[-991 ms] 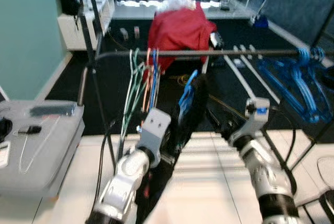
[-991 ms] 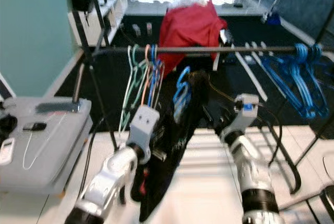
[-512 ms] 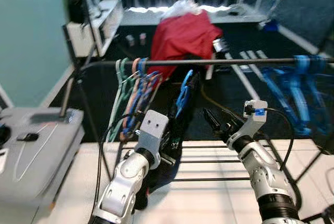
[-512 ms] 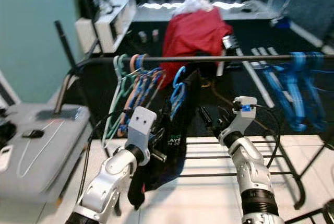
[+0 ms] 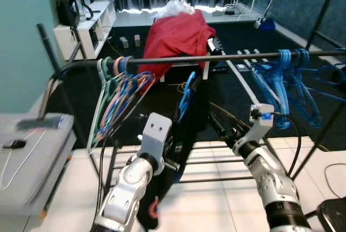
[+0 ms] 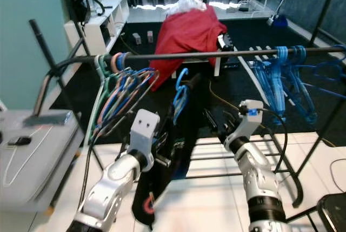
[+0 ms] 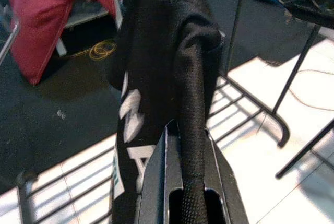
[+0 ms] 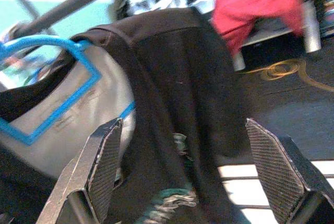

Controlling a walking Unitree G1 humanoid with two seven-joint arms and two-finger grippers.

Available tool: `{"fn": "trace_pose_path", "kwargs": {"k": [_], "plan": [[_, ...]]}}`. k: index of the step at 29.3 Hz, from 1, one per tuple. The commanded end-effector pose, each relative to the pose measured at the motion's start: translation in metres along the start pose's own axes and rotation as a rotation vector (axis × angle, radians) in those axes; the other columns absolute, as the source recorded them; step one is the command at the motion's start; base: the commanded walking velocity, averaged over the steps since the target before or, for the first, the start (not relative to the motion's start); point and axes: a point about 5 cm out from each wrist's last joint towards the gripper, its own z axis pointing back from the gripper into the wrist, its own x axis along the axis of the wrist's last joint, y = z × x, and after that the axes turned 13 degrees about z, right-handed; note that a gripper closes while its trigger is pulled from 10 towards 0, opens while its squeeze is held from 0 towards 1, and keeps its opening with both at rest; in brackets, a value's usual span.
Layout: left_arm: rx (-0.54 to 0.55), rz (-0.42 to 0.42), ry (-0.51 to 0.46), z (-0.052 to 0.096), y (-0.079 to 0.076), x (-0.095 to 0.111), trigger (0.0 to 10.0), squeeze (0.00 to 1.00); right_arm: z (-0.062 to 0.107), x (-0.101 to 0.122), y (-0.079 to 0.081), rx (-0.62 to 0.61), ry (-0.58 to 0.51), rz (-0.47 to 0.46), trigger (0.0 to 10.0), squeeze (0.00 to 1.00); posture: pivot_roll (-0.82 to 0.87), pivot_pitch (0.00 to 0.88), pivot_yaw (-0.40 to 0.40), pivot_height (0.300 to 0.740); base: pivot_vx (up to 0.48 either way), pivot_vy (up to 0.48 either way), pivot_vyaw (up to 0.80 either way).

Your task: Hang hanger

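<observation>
A blue hanger (image 5: 186, 92) carries a black garment (image 5: 190, 129), and its hook sits just under the dark rail (image 5: 227, 57), not over it. My left gripper (image 7: 186, 135) is shut on a thick fold of the garment (image 7: 162, 51) from the left side. On the garment's right side my right gripper (image 8: 182, 125) stands open, its fingers (image 8: 102, 166) spread wide toward the cloth with nothing between them. The hanger (image 8: 78, 46) shows at the garment's neck. In the left eye view the right gripper (image 5: 218, 125) is just off the cloth.
A bunch of coloured hangers (image 5: 116, 91) crowds the rail's left end and several blue ones (image 5: 281, 80) hang at its right. A red cloth (image 5: 181, 32) lies behind. The rack's low shelf bars (image 5: 216, 163) cross below. A grey box (image 5: 27, 145) stands at the left.
The camera has moved and the picture has sharpened. Both arms keep about the same pose, the left still clamped on the garment, the right still open beside it.
</observation>
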Motion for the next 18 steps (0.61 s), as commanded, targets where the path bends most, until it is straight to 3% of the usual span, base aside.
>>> {"fn": "trace_pose_path", "kwargs": {"k": [1,3,4,5,9,11,18], "plan": [[0.06,0.034,-0.023,0.0,0.008,0.002,10.0,0.0,-0.001,-0.004,0.005,0.008,0.009,-0.022,10.0,0.0,-0.06,0.01,-0.021,0.74,0.0,-0.401,0.0],[0.083,0.033,-0.022,0.0,0.012,0.001,10.0,0.0,-0.001,-0.005,0.005,0.007,0.009,-0.022,10.0,0.0,-0.06,0.01,-0.021,0.74,0.0,-0.401,0.0],[0.124,0.043,-0.021,0.001,0.02,0.001,10.0,0.0,-0.001,-0.005,0.005,0.008,0.01,-0.021,10.0,0.0,-0.06,0.008,-0.021,0.74,0.0,0.0,0.0],[0.23,0.036,-0.017,0.003,0.043,0.001,10.0,0.0,-0.002,-0.005,0.006,0.009,0.011,-0.02,10.0,0.0,-0.06,0.008,-0.021,0.74,0.0,0.0,0.0],[0.311,0.014,-0.008,0.006,0.06,0.002,10.0,0.0,-0.002,-0.005,0.006,0.01,0.011,-0.02,10.0,0.0,-0.06,0.008,-0.021,0.74,0.0,0.0,0.0],[0.423,-0.028,0.013,0.012,0.083,0.002,10.0,0.0,-0.003,-0.005,0.007,0.01,0.011,-0.02,10.0,0.0,-0.06,0.008,-0.017,0.74,0.24,0.0,0.0],[0.491,-0.047,0.016,0.017,0.098,0.003,10.0,0.0,-0.003,-0.005,0.007,0.009,0.009,-0.022,10.0,0.0,-0.05,0.006,-0.013,0.74,0.48,0.0,0.0]]}}
